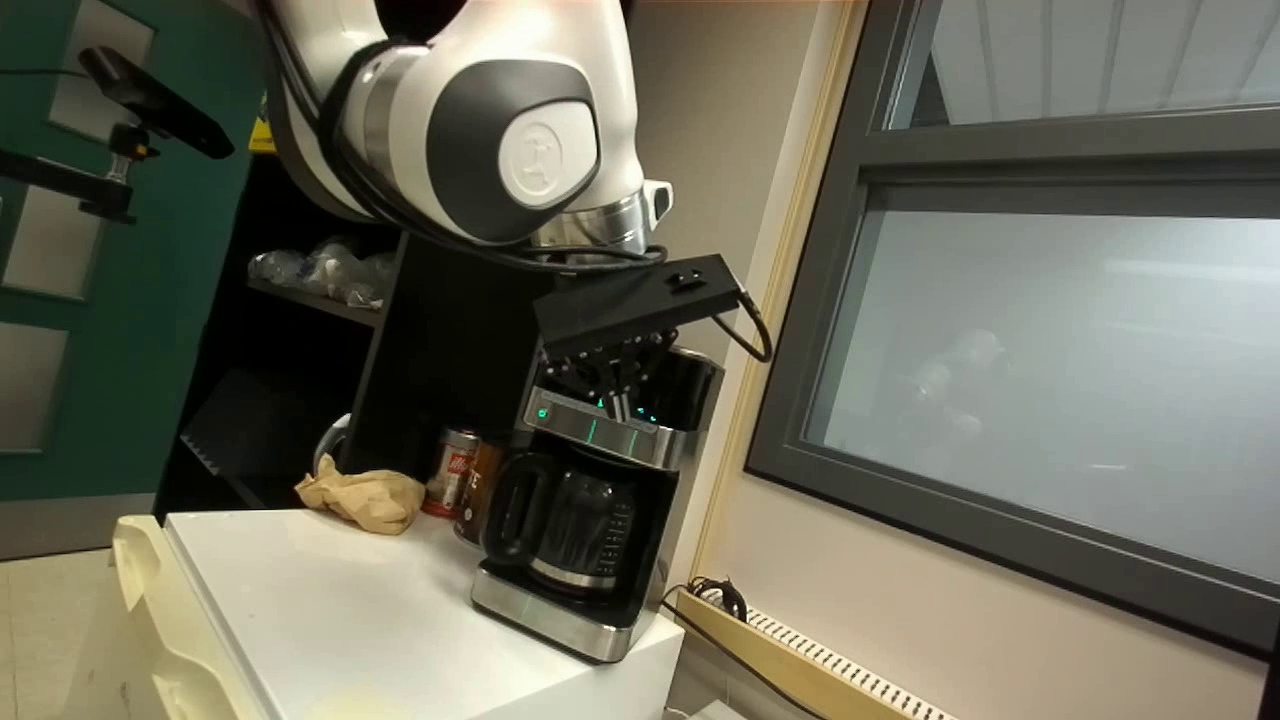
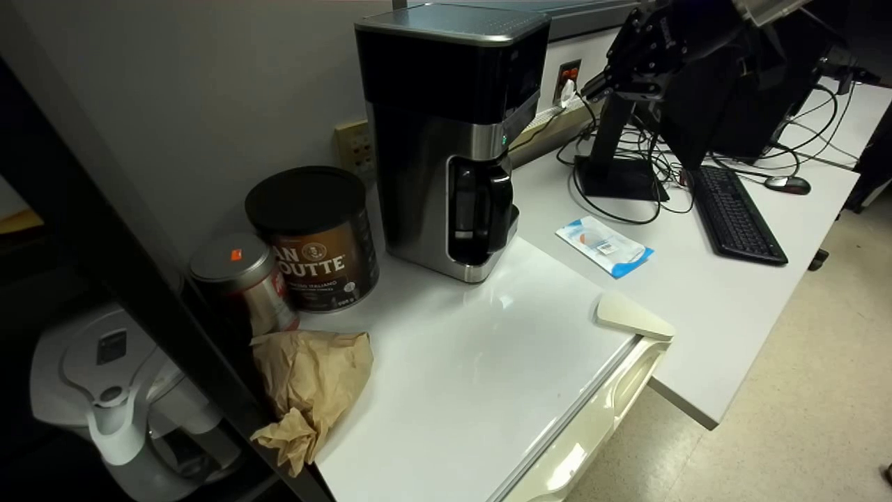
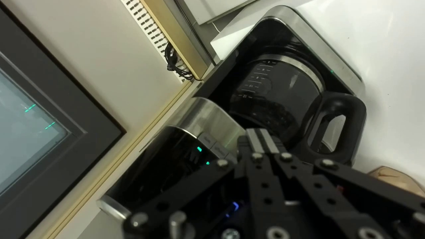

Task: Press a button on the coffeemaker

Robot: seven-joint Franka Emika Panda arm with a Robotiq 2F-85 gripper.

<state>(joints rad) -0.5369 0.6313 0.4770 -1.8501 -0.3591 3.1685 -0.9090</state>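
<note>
The black and silver coffeemaker stands on a white surface, with its glass carafe inside; it also shows in an exterior view and in the wrist view. Green lights glow on its top front panel. A row of grey buttons shows in the wrist view, partly hidden by my gripper. My gripper is shut and empty, in front of the panel. In an exterior view my gripper appears apart from the machine's front. In the wrist view its fingertips overlap the panel's edge and the carafe.
A dark coffee can, a smaller silver and red can and a crumpled brown paper bag stand beside the coffeemaker. A wall and window are close by. A monitor stand, cables and a keyboard are on the adjoining desk.
</note>
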